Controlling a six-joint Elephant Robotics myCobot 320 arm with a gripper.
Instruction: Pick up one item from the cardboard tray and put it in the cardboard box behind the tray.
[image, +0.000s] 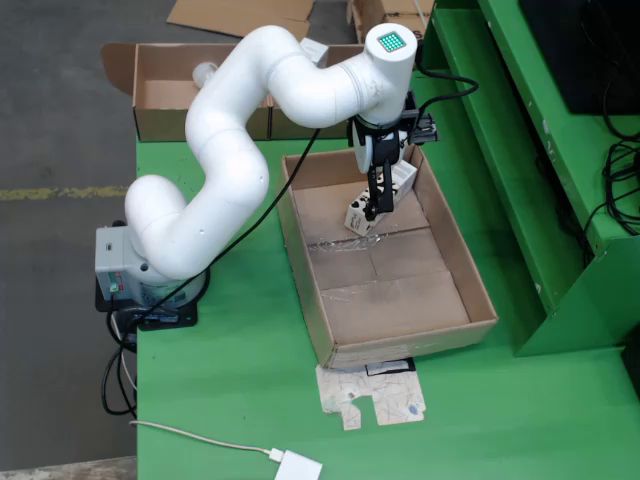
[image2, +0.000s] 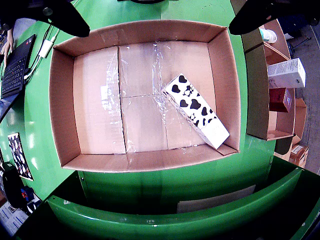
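Observation:
A long white carton with black cow patches (image2: 195, 110) lies flat and slanted in the right half of the open cardboard tray (image2: 62, 110), with nothing else in the tray. In the fixed view the same carton (image: 358, 217) rests at the tray's (image: 395, 300) far end, and my gripper (image: 377, 200) hangs over it. In the wrist view the two dark fingers (image2: 60, 15) stand far apart at the top corners, so the gripper (image2: 160, 31) is open, empty, and above the carton. The cardboard box (image: 165, 95) sits behind the tray.
The box beside the tray holds a white carton (image2: 286, 73) and a red item (image2: 280, 99). A flattened carton (image: 375, 395) and a white adapter with cable (image: 298, 467) lie near the table's front. A green rack (image: 540, 150) rises on the right. A laptop (image2: 15, 65) shows at the wrist view's left.

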